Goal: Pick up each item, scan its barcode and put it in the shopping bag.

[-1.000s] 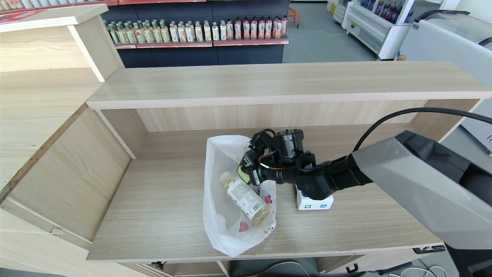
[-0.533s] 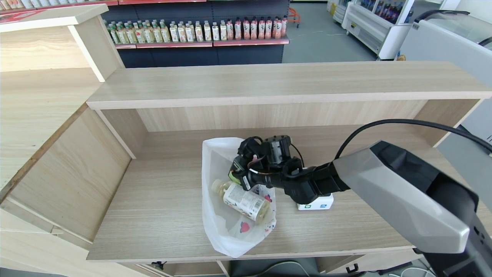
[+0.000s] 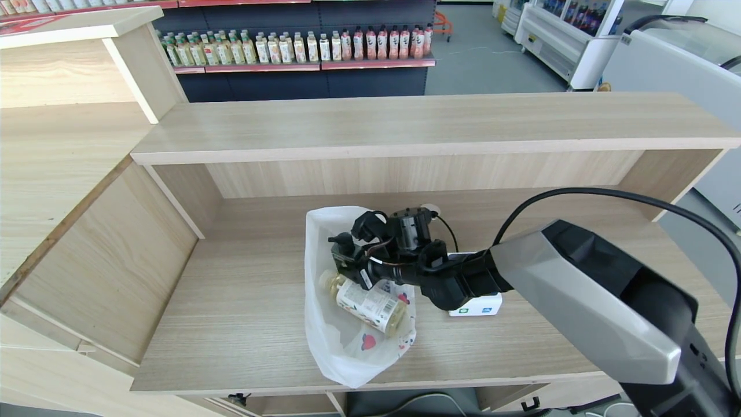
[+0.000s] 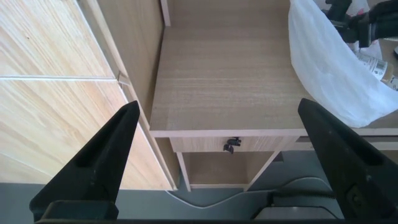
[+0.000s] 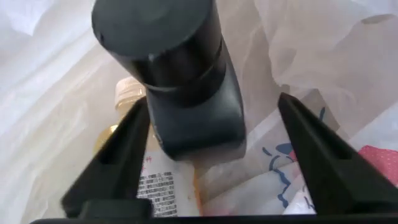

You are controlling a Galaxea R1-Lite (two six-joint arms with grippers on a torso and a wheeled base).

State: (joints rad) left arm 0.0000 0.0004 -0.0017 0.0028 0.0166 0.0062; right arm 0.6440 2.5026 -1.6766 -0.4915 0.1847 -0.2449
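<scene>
Inside the mouth of the shopping bag on the counter, the right gripper has its fingers spread. A dark capped item stands between them, one finger touching it and the other apart. Its long axis points down into the bag, just beside the lying bottle. The left gripper, also spread, hangs well off by the counter's near edge. The dark item's lower end is hidden, so its support is unclear.

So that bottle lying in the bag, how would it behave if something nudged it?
It would probably roll. The bottle is round and lies on its side, so a sideways nudge could roll it, though the folds of the shopping bag around it might check that. It looks full of pale liquid, so it is likely fairly heavy for its size.
</scene>
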